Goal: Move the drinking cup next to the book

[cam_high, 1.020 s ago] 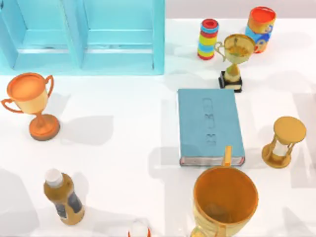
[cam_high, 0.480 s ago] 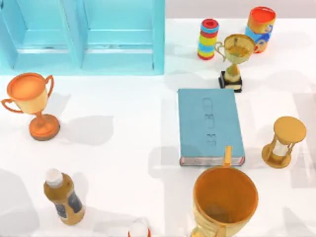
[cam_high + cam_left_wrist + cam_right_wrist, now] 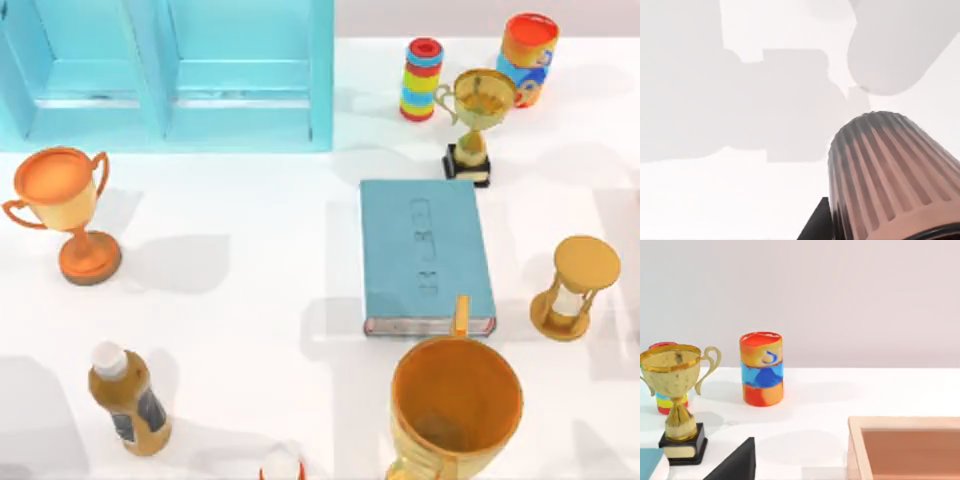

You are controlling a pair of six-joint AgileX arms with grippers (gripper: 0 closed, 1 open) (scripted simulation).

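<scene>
The drinking cup, ribbed and brown-pink, looms close in the left wrist view, above the white table. My left gripper is shut on it, and one dark finger lies against its side. The teal-blue book lies flat right of the table's middle in the top view, and its corner shows in the right wrist view. A dark part of my right gripper shows at the bottom of the right wrist view, facing the gold trophy.
Around the book stand a gold trophy, an hourglass and a big orange mug. A blue cabinet, orange trophy, bottle, ring stack, colourful can and tan box also stand here.
No object on the table has moved. The grey shadow at the top view's lower left has shifted slightly.
</scene>
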